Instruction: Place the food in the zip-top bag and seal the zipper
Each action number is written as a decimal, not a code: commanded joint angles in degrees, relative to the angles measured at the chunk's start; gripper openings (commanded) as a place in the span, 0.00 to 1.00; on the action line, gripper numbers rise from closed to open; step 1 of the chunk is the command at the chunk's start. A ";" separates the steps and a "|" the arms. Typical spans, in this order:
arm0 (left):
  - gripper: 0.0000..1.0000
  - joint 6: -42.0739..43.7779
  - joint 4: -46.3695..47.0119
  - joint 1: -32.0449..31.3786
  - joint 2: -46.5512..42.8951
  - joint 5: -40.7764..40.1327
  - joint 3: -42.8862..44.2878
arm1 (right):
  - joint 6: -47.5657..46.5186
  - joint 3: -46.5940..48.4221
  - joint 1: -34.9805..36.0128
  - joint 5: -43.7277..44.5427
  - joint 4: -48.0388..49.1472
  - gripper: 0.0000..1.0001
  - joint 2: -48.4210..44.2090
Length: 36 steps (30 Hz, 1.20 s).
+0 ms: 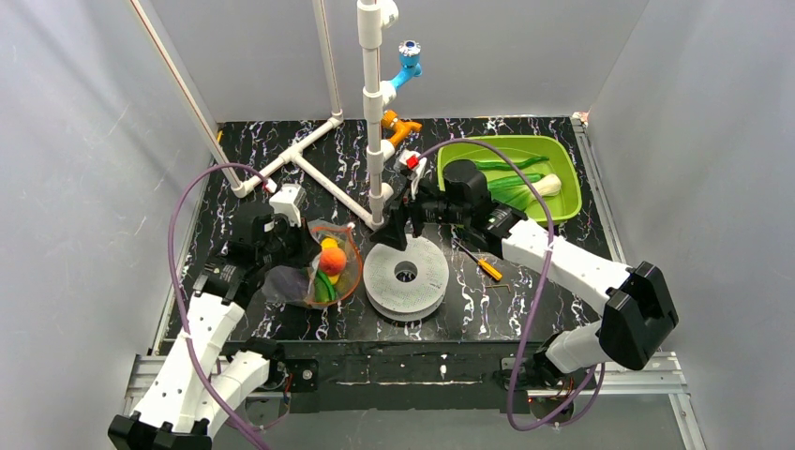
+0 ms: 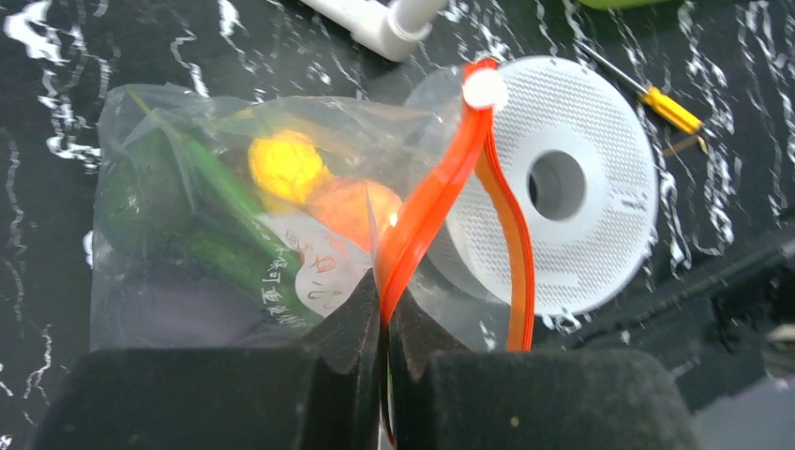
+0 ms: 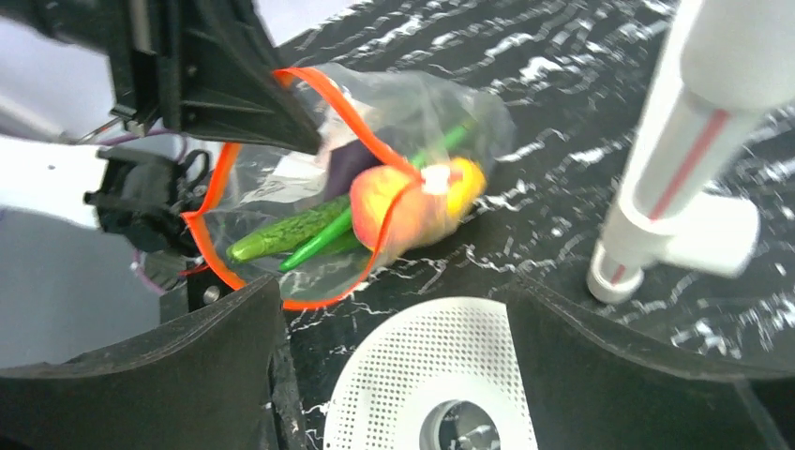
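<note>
At far left, left gripper [image 2: 385, 319] pinched shut on the zipper [image 2: 441, 183], fingertips half lost behind black padding. At its 3 o'clock in the top view, the zip-top bag [image 2: 141, 112], held up by its zipper edge with its mouth gaping. Inside: a peach [image 1: 332, 260], something yellow [image 2: 286, 164], a cucumber, a long green pepper [image 3: 286, 234] and a dark purple shape too veiled to name. Next, a white perforated disc [image 1: 405, 275]. At its 12 o'clock, right gripper [image 3: 392, 319] spread wide, gripping nothing. Screwdriver [image 1: 485, 265] at the disc's 3 o'clock. At 1 o'clock, lime-green tray [image 1: 506, 141] with bok choy [image 1: 530, 187], partly hidden by the arm.
</note>
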 commanded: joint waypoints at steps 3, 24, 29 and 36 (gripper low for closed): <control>0.00 2.40 -8.79 -0.11 -1.41 8.90 7.65 | -4.10 -0.02 -4.28 -20.02 15.62 0.94 0.91; 0.00 1.42 -14.54 -0.13 -0.17 13.70 11.24 | -1.51 -7.80 -2.57 -34.26 43.38 0.73 10.53; 0.00 1.22 -14.56 -0.10 -1.00 13.83 11.06 | -1.68 -7.43 -0.98 -33.56 43.04 0.74 12.05; 0.00 1.59 -15.17 -0.10 -1.35 13.55 10.90 | -8.91 -5.87 2.15 -27.51 35.01 0.66 12.82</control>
